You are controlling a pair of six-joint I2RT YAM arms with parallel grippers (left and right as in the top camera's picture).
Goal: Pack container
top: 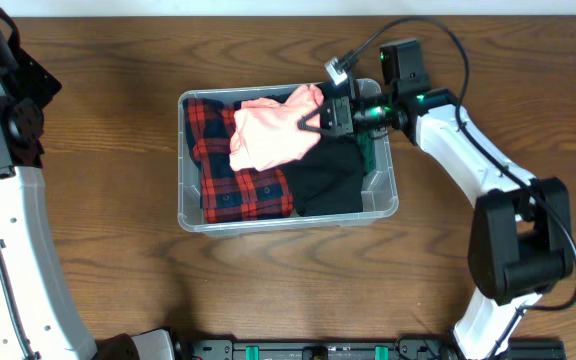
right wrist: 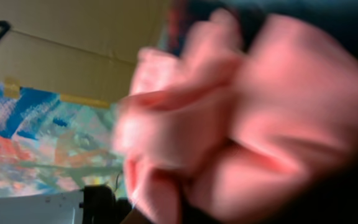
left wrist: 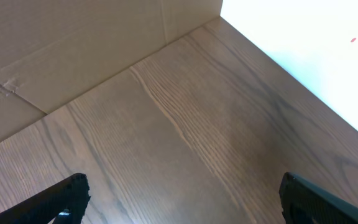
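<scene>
The clear plastic container (top: 190,215) stands at the table's middle. In it lie a red plaid garment (top: 240,185) at the left, a black garment (top: 330,180) at the right and a pink garment (top: 273,135) on top at the back. My right gripper (top: 315,120) is over the container's back right part, shut on the pink garment's right edge. The blurred pink cloth (right wrist: 241,124) fills the right wrist view and hides the fingers. My left gripper (left wrist: 182,193) is open and empty above bare wood, away from the container.
A green item (top: 370,150) shows against the container's right wall. The left arm (top: 3,110) stands at the table's far left. Cardboard (left wrist: 55,50) borders the table in the left wrist view. The right arm's cable (top: 388,35) loops above the container's back right corner.
</scene>
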